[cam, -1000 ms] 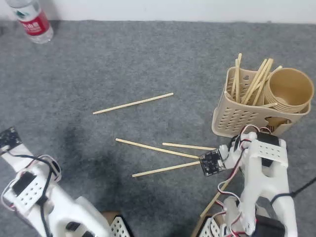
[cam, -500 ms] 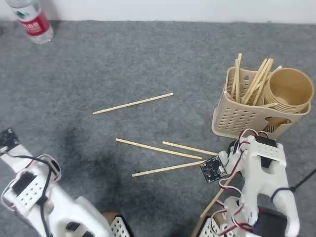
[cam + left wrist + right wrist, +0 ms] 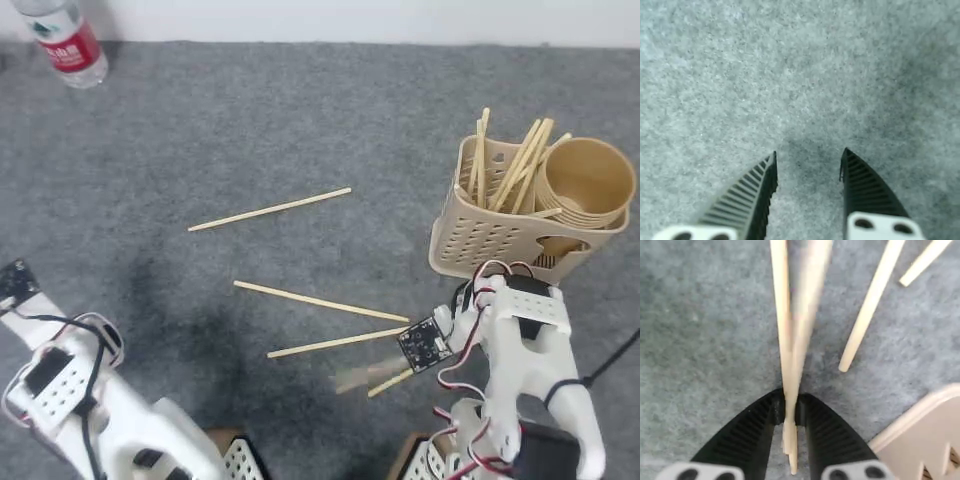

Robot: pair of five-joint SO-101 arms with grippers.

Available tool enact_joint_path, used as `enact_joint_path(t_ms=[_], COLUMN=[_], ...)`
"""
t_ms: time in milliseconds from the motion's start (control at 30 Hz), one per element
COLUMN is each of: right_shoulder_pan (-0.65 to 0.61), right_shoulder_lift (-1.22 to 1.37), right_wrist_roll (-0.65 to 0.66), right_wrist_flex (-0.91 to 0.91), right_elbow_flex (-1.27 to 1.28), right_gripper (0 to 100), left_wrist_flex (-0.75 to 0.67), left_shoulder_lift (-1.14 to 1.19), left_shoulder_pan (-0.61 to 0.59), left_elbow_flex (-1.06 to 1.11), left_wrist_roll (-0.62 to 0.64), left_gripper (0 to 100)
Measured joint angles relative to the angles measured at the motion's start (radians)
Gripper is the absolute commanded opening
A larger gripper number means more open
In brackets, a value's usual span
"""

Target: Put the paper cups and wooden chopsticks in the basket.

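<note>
High view: basket at right, paper cups and chopsticks inside. Loose sticks on grey bench. Bottle, red label, print unreadable.
Left wrist: left claw spread.
Right wrist: right claw pinching stick pair.

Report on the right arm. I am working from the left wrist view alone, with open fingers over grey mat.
Observer: The right gripper is shut on what look like two held chopsticks, low over the mat.
Operator: Give me the basket's state.
Observer: The basket stands upright next to the right arm, with stacked paper cups and several basket chopsticks inside.
Operator: Count what is left out.
Observer: Three loose chopsticks lie on the mat in the high view, apart from the held ones.
</note>
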Motion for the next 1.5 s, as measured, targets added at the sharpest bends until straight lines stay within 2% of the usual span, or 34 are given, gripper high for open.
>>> enact_joint_path(t_ms=[133,433,600,867,1133,1267,1500], right_shoulder_pan=[-0.061,-0.416,-0.529,-0.543,-0.485,-0.485,-0.468], right_shoulder_lift=[-0.032,-0.339,-0.559,-0.856,-0.968,-0.959,-0.756], right_wrist_roll=[-0.054,-0.572,-0.841,-1.145,-1.490,-1.568,-1.588], right_wrist_flex=[0.000,0.031,0.032,0.032,0.005,0.003,0.051], right_elbow_flex=[0.017,0.023,0.023,0.025,0.008,-0.123,-0.509], right_gripper=[0.9,0.9,0.9,0.9,0.9,0.9,0.9], left_wrist_flex=[0.000,0.000,0.000,0.000,0.000,0.000,0.000], left_shoulder_lift=[0.000,0.000,0.000,0.000,0.000,0.000,0.000], left_shoulder_pan=[0.000,0.000,0.000,0.000,0.000,0.000,0.000], left_elbow_flex=[0.000,0.000,0.000,0.000,0.000,0.000,0.000], left_wrist_roll=[0.000,0.000,0.000,0.000,0.000,0.000,0.000], left_gripper=[20,20,20,20,20,20,20])
